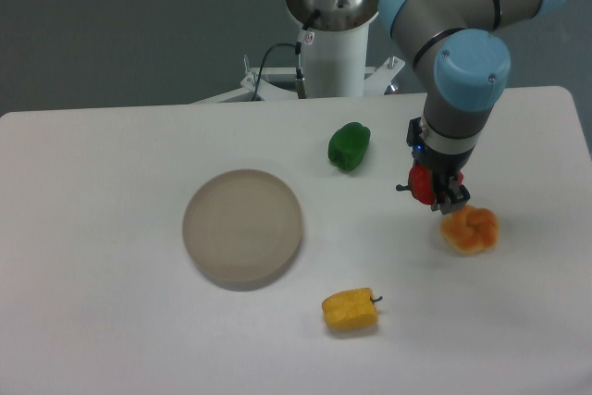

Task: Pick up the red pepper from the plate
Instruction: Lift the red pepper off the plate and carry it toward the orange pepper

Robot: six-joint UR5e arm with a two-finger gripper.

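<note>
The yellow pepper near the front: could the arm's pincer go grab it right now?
Probably not yet: the pincer is shut on the red pepper. Otherwise the yellow pepper lies alone on the table, with nothing over it.
</note>
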